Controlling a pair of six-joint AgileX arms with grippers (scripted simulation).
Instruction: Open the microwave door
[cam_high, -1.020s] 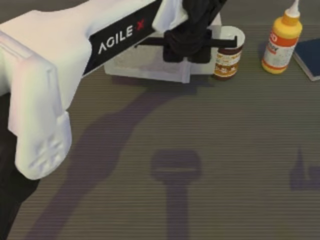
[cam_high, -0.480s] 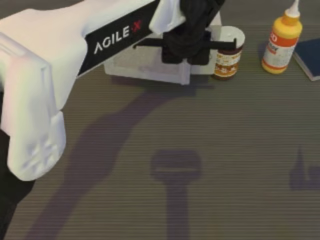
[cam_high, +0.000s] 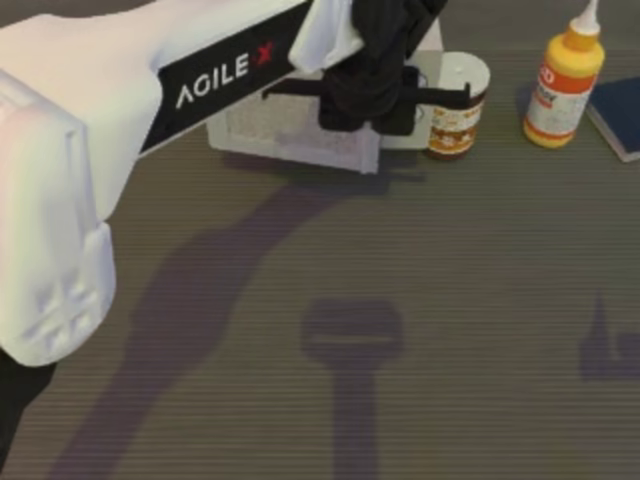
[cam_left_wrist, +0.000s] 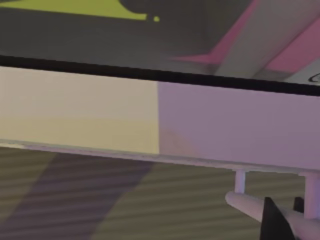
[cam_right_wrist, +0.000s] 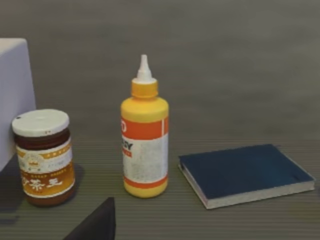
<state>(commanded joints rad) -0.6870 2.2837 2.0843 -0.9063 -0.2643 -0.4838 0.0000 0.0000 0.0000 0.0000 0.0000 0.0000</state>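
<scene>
microwave (cam_high: 300, 135): a small white box at the far middle of the table, mostly hidden in the top view by the left arm reaching over it.
microwave door (cam_high: 295, 140): a white panel with a speckled grey window — it swings slightly out from the front, its free edge toward the jar; how far it is open cannot be told.
door handle (cam_left_wrist: 272, 212): a thin pale bar on short posts, seen close in the left wrist view.
left gripper (cam_high: 365, 92): black, held over the microwave's front right corner at the handle; a dark fingertip (cam_left_wrist: 277, 225) lies against the bar, but whether the fingers grasp it cannot be told.
right gripper: not seen in the top view — only a dark sliver shows in its own wrist view.
jar (cam_right_wrist: 44, 157): brown glass with a white lid and orange label, lid on, just beside the microwave's right side.
squeeze bottle (cam_right_wrist: 145, 132): orange-yellow, white nozzle, upright, right of the jar.
book (cam_right_wrist: 245, 174): dark blue, closed, flat near the right edge.
table (cam_high: 450, 280): grey-brown, finely ribbed, crossed by arm shadows.
</scene>
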